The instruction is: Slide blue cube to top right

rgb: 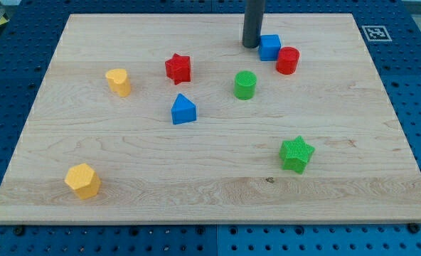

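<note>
The blue cube (269, 47) sits near the view's top, right of centre, on the wooden board (210, 192). A red cylinder (287, 60) touches its lower right side. My tip (251, 45) stands just left of the blue cube, touching or nearly touching its left face. The dark rod rises from there out of the view's top edge.
A green cylinder (244, 84) stands below the cube. A red star (178, 68), a yellow block (118, 82) and a blue house-shaped block (183, 109) lie to the left. A green star (296, 153) is lower right, a yellow hexagon (82, 180) lower left.
</note>
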Available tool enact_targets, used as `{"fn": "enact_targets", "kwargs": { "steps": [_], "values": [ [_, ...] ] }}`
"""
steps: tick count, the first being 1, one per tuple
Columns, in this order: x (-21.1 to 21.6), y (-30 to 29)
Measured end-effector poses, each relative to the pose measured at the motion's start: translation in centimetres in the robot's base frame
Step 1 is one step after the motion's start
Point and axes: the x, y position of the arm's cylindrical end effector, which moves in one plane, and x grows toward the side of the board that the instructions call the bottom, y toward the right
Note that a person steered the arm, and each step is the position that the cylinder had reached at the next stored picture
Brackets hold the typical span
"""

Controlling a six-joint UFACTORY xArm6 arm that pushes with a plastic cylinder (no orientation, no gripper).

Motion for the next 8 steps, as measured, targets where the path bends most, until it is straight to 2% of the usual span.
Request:
{"fn": "enact_targets", "kwargs": {
  "steps": [1,5,8],
  "values": [
    [2.4,0.9],
    [1.9,12.7],
    [-3.0,13.5]
  ]
}}
